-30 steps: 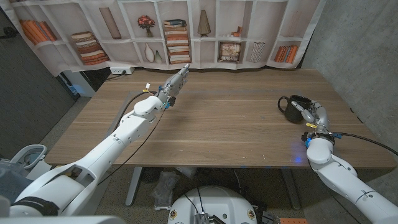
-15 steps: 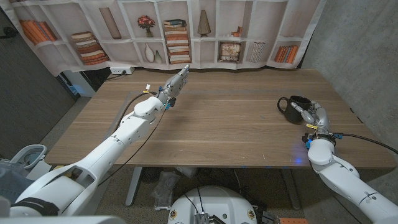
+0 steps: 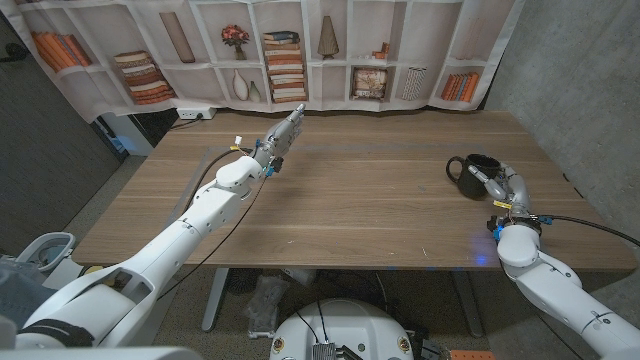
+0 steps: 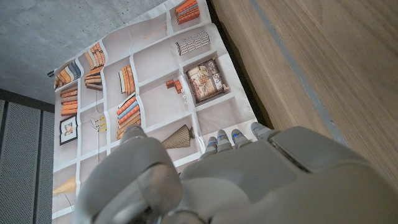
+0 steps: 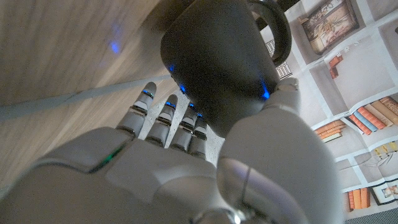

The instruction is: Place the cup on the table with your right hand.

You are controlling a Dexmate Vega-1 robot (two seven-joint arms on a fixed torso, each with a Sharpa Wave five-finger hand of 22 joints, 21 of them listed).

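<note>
The dark, glossy, round-bodied cup (image 3: 471, 174) with a loop handle stands on the pale wooden table (image 3: 370, 190) near its right edge, handle pointing toward the table's middle. In the right wrist view the cup (image 5: 217, 62) shows a smooth, rounded wall with small blue reflections.

The right hand (image 3: 499, 182), of grey-white moulded shells, sits against the cup's right side. In the right wrist view its fingers (image 5: 163, 121) reach under and beside the cup wall and the thumb lies along the other side; whether they press the cup or only touch it cannot be told, as the contact points are hidden behind the hand (image 5: 186, 168) itself.

The left hand (image 3: 283, 132) hangs over the far middle of the table, fingers straight and close together, holding nothing. In the left wrist view its back (image 4: 249, 180) hides most of the fingers.

A printed fabric bookshelf backdrop (image 3: 300, 50) hangs behind the table, wrinkled along its lower edge.
</note>
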